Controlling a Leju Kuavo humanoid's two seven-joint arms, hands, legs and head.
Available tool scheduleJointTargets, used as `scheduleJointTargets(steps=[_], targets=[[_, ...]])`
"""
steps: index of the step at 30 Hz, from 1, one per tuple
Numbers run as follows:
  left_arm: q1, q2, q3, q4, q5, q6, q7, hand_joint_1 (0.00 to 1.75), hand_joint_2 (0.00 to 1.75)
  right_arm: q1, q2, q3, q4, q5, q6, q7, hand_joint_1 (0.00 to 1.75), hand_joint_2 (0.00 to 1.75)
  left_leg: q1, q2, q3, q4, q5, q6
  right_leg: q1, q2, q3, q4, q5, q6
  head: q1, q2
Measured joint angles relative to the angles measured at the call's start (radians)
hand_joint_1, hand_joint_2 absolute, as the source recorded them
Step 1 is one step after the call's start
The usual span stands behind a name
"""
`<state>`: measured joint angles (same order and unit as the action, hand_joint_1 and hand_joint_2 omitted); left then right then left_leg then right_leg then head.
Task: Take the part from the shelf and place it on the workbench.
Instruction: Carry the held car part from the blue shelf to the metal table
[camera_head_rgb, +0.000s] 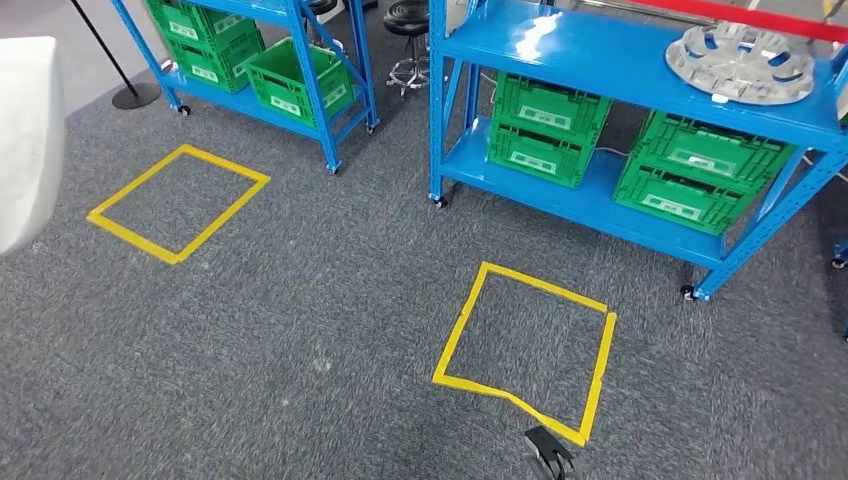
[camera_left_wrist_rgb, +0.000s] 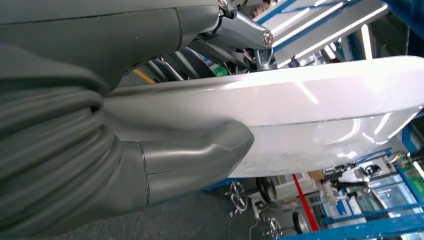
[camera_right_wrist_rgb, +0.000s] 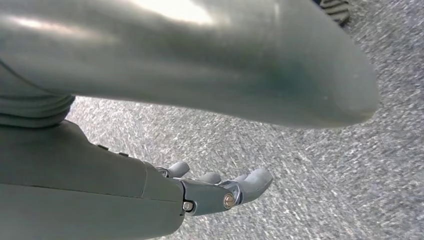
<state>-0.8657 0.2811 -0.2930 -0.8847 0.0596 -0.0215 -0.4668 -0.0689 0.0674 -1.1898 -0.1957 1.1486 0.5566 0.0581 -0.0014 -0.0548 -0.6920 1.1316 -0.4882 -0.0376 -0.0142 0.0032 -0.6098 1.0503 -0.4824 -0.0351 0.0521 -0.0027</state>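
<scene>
left hand (camera_left_wrist_rgb: 165, 150): grasping the white part (camera_left_wrist_rgb: 320, 115); thick grey thumb pressed along one broad face, darker fingers (camera_left_wrist_rgb: 200, 55) on the opposite face, the panel's edge between them

white part: a smooth, glossy, curved panel, running out well past the fingertips; in the head view a pale blurred piece of it (camera_head_rgb: 28, 140) sits at the left edge, above the carpet

right hand (camera_right_wrist_rgb: 220, 192): released, nothing in it; fingers stretched out side by side, slightly bent, hanging above the grey carpet (camera_right_wrist_rgb: 320, 165)

shelf, far side of the carpet from both hands: blue steel rack (camera_head_rgb: 620, 80) on small castors, a round silver metal disc with cut-outs (camera_head_rgb: 742, 62) on its upper level, green crates (camera_head_rgb: 548, 128) stacked on the lower level

second rack: another blue shelf unit (camera_head_rgb: 300, 60), also with green crates, off beyond the held panel

floor marks: two yellow tape squares on the carpet, one (camera_head_rgb: 178, 202) nearer the left hand's side, one (camera_head_rgb: 528, 350) nearer the right hand's side

other: black stool base (camera_head_rgb: 408, 40) between the two racks
</scene>
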Motion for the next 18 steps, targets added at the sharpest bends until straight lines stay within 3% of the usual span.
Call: scheduleJointTargets(steps=[2,4,5,7,9,10,12,13,15,16,18], targets=[[-0.002,-0.004,0.0,0.0,0.0,0.002,0.002,1.75,1.75,0.003,0.0,0.0,0.0,0.0,0.0,0.0,0.0,0.0,0.002,0.037,-0.062,0.13,-0.059,-0.007,0.002,-0.02,0.001,0.0,-0.002,-0.005,-0.002,0.0],[0.003,-0.007,0.0,0.001,-0.001,0.002,0.003,1.75,1.75,0.005,0.0,0.0,0.0,0.0,0.0,0.0,0.0,0.0,0.005,0.045,-0.087,0.184,-0.066,-0.01,0.002,-0.042,0.002,0.0,-0.005,-0.005,-0.002,0.0],[0.004,-0.007,0.0,0.0,-0.001,0.002,0.003,1.75,1.75,0.005,0.0,0.0,0.0,0.0,-0.001,0.0,0.0,0.0,0.006,0.05,-0.069,0.153,-0.043,-0.01,0.002,-0.052,0.003,0.0,-0.006,-0.004,-0.002,0.0],[0.002,-0.007,0.0,0.0,-0.003,0.002,0.004,1.75,1.75,0.005,0.0,0.0,0.0,0.0,-0.001,0.0,0.0,0.0,0.003,0.083,0.006,0.017,0.014,-0.006,0.004,-0.072,0.008,0.0,-0.01,0.001,-0.002,0.0],[-0.003,-0.01,0.0,-0.002,-0.009,0.002,0.004,1.75,1.75,0.004,0.0,0.0,0.0,0.0,-0.001,0.0,0.0,0.0,-0.005,0.111,0.06,-0.081,0.04,0.006,0.007,-0.09,0.014,0.001,-0.016,0.01,-0.001,0.0],[-0.004,-0.011,0.0,-0.004,-0.012,0.002,0.005,1.75,1.75,0.004,0.0,0.0,0.0,0.001,-0.001,0.0,0.0,0.0,-0.009,0.112,0.068,-0.096,0.038,0.013,0.009,-0.1,0.017,0.0,-0.019,0.016,0.0,0.0],[-0.005,-0.01,0.0,-0.008,-0.018,0.002,0.008,1.75,1.75,0.003,0.003,0.0,0.0,0.002,-0.001,0.0,0.0,0.0,-0.009,0.088,0.07,-0.101,0.042,0.026,0.008,-0.117,0.023,-0.002,-0.023,0.026,0.001,0.0],[-0.006,-0.01,0.001,-0.011,-0.021,0.002,0.009,1.75,1.75,0.001,0.004,0.0,0.0,0.002,0.0,0.0,0.0,0.0,-0.007,0.077,0.073,-0.105,0.044,0.032,0.007,-0.107,0.023,0.004,-0.03,0.032,0.001,0.0],[-0.008,-0.011,0.001,-0.016,-0.027,0.002,0.012,1.75,1.75,0.0,0.008,0.0,0.0,0.003,0.001,-0.002,0.0,0.0,-0.002,0.058,0.079,-0.112,0.048,0.043,0.002,-0.059,-0.006,0.071,-0.069,0.039,0.003,0.0],[-0.008,-0.013,0.001,-0.018,-0.031,0.002,0.014,1.75,1.75,0.001,0.009,0.0,0.0,0.004,0.001,-0.003,0.0,0.0,-0.001,0.048,0.079,-0.113,0.048,0.047,0.001,-0.031,-0.036,0.133,-0.097,0.042,0.004,0.0],[-0.002,-0.018,0.001,-0.018,-0.039,0.002,0.017,1.75,1.75,0.006,0.009,0.0,0.0,0.005,0.002,-0.003,0.0,0.0,-0.002,0.024,0.079,-0.111,0.047,0.05,0.001,-0.012,-0.102,0.254,-0.137,0.043,0.006,0.0]])
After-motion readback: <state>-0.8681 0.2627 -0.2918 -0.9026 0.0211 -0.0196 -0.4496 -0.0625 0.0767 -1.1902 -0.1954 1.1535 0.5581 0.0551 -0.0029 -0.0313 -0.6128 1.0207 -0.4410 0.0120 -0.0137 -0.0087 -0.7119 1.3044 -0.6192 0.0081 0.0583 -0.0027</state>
